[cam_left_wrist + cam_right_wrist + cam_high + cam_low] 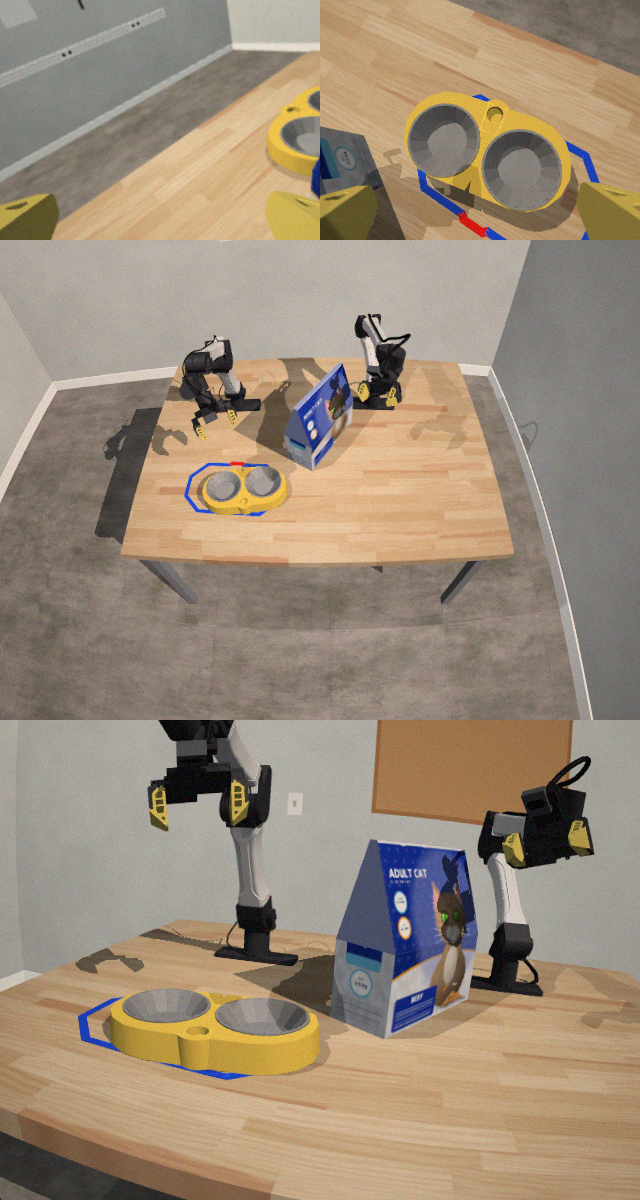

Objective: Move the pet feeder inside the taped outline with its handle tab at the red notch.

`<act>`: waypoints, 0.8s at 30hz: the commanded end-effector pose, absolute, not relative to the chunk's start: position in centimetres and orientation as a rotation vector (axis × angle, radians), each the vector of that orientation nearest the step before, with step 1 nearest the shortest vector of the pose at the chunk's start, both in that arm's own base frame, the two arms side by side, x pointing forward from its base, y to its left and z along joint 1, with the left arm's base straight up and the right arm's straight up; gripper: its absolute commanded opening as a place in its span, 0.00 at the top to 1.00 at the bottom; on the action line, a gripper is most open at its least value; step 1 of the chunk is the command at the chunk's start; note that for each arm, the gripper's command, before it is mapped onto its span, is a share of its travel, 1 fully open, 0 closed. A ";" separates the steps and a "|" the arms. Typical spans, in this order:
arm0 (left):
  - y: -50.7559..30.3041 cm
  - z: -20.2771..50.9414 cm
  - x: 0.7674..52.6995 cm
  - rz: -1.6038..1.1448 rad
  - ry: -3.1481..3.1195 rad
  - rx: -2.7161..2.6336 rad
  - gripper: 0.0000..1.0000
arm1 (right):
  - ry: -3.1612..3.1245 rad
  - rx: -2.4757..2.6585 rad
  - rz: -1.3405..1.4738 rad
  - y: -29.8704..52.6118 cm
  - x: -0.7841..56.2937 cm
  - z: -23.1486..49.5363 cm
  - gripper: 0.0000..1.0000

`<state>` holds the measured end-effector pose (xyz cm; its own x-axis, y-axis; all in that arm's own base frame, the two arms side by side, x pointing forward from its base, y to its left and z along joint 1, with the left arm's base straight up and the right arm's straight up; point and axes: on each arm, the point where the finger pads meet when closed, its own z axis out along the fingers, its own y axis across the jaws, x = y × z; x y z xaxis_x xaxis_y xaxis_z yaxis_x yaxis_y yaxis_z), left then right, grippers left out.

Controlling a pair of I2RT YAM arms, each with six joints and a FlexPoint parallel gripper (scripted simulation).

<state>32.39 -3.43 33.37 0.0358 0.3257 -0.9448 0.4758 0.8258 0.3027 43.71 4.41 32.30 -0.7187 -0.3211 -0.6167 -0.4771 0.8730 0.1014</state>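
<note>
The yellow pet feeder (222, 509) (242, 1054) (281, 159) (530, 123) lies flat over the blue taped outline (188, 485) (82, 1028) (442, 201). Its bag-side end sticks out past the tape; bare outline shows at the other end. The red notch (236, 463) (473, 225) is on the robots' side. The feeder's rounded bulge with a hole (197, 1031) (495, 115) faces away from it. Two steel bowls (223, 486) (263, 481) sit in the wells and look level. My right gripper (218, 431) (200, 826) is open above the table behind the feeder. My left gripper (377, 401) (552, 858) is open, raised beyond the bag.
A tall blue cat food bag (320, 420) (413, 942) (350, 155) stands beside the feeder's overhanging end, between the two arms. The table's front edge (320, 561) lies beyond the feeder from the arms.
</note>
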 end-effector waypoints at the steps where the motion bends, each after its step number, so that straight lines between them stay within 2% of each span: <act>1: -3.5 33.9 32.3 -0.123 1.551 0.659 0.00 | 2.406 -0.579 0.329 4.4 43.6 33.1 0.00; 18: -3.5 33.9 32.3 -0.123 1.551 0.659 0.00 | 2.406 -0.579 0.329 4.4 43.6 33.1 0.00; 24: -3.7 33.7 33.1 -0.172 1.668 0.591 0.00 | 2.366 -0.491 0.236 4.0 45.3 33.4 0.00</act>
